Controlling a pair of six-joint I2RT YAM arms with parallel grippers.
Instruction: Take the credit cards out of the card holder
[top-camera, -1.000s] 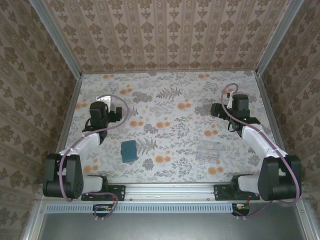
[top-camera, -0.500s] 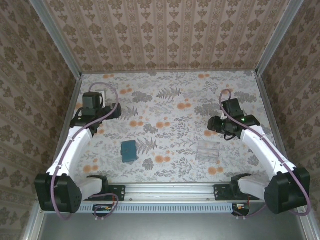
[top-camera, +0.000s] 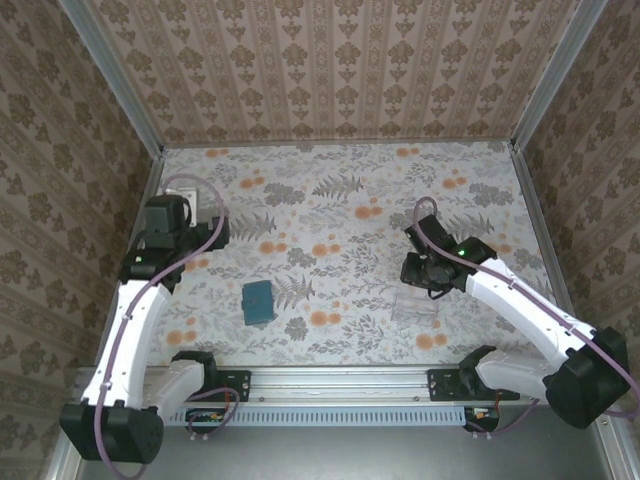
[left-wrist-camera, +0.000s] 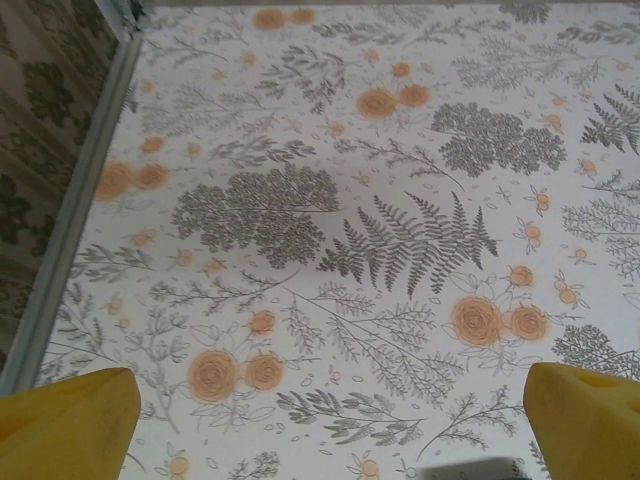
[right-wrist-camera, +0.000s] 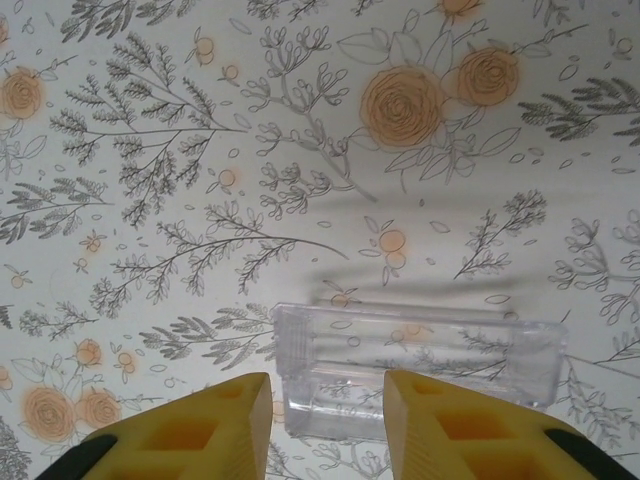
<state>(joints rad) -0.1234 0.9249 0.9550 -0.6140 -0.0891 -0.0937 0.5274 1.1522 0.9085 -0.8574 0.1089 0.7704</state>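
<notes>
Left pincer (left-wrist-camera: 325, 428) stood wide apart and empty over bare desk (top-camera: 340, 230) at the far left. The card holder (top-camera: 258, 301) lay shut near the front edge, well apart from both arms, credit cards presumably hidden inside. Right pincer (right-wrist-camera: 327, 425), narrowly apart and empty, hovered beside a clear tray (right-wrist-camera: 420, 365). Advised: pin one cover, lift the other slowly
</notes>
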